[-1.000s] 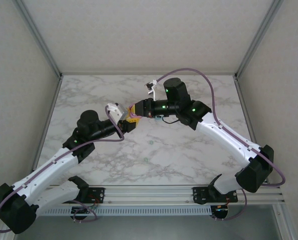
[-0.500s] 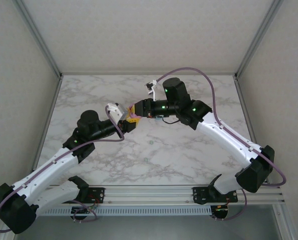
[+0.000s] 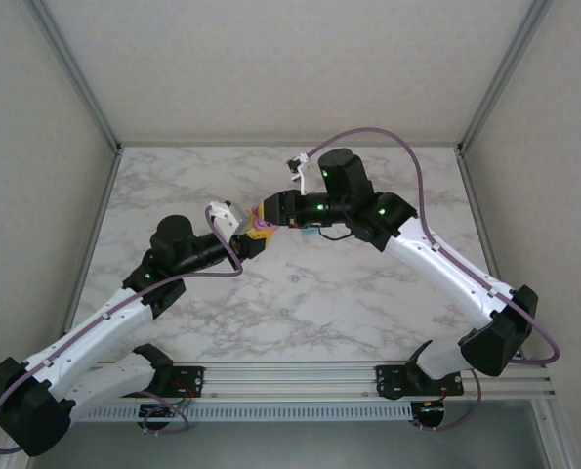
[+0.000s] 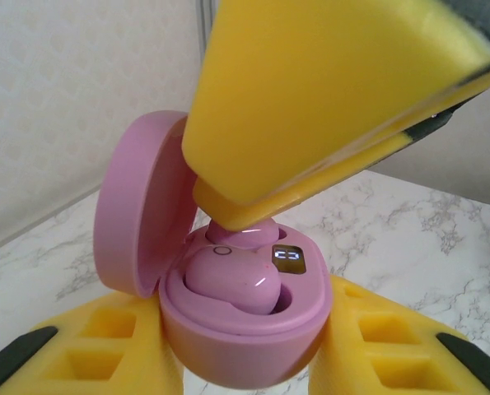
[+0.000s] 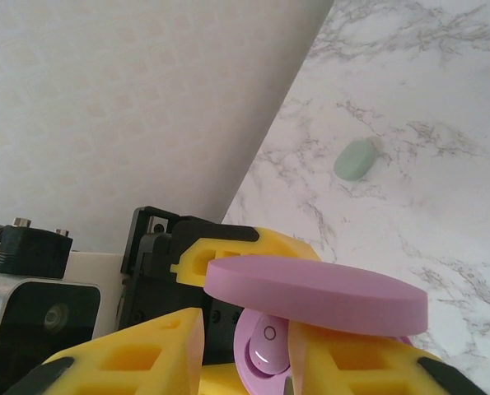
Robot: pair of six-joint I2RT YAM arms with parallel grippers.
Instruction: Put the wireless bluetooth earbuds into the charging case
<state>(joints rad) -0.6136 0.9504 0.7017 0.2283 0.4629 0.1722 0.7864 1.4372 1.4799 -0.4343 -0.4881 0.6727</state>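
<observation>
My left gripper is shut on an open pink charging case, held off the table between its yellow fingers, with the lid swung up on the left. One pink earbud lies seated in the near slot. A second pink earbud sits at the far slot, under a yellow fingertip of my right gripper. In the right wrist view the lid's edge crosses above the seated earbud. The right gripper is open, with nothing gripped between its fingers.
A small mint green bud lies loose on the marble table. Two tiny pale specks rest on the table in front of the grippers. Grey walls and metal posts bound the back and sides.
The right gripper has opened a little wider. The left gripper still holds the case in the same place.
</observation>
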